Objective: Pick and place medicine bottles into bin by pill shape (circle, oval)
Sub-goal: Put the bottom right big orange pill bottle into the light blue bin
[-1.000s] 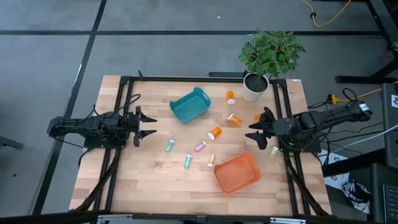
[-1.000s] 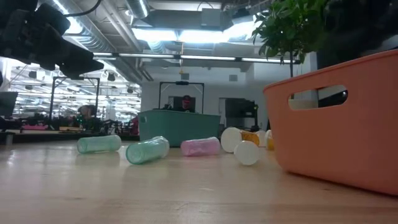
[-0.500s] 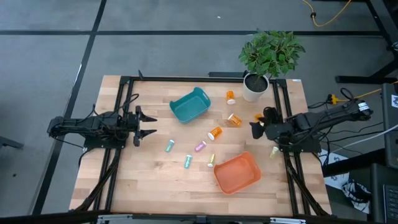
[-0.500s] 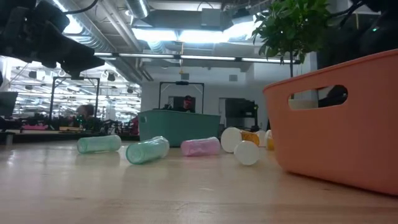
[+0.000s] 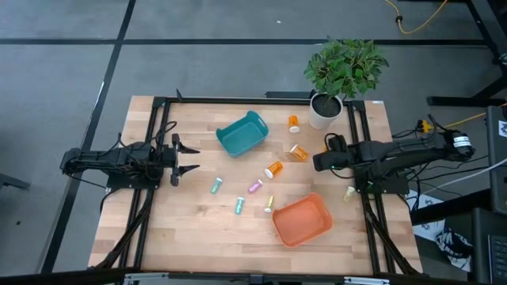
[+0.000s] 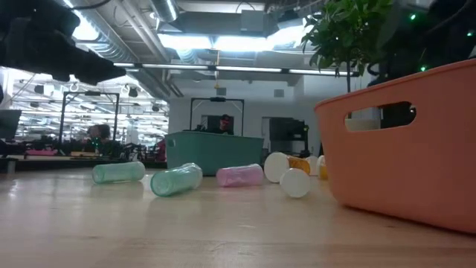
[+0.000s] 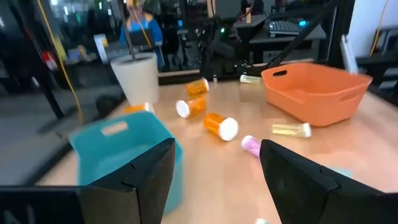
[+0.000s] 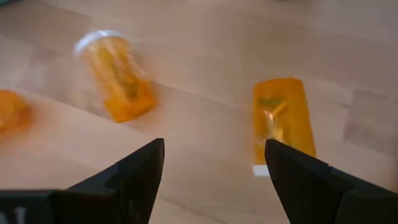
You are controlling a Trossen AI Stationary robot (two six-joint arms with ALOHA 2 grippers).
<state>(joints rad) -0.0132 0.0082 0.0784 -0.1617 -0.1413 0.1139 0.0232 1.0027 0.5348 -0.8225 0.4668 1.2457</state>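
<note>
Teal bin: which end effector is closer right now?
Left. The left end effector sits just off the teal bin's left side with bare table between. The right end effector is farther, beyond the amber bottles on the bin's other side.

A wooden table (image 5: 190, 229) carries two bins (image 5: 242, 134), scattered bottles (image 5: 273, 169), a plant (image 5: 325, 111).

The right end effector (image 5: 318, 162) has lowered and turned near its earlier spot beside the right rail, moving a little toward the far edge. It now sits just beside the amber bottle (image 5: 299, 151) near the plant pot, fingers apart, and its arm (image 5: 396, 152) has straightened into a flatter line
</note>
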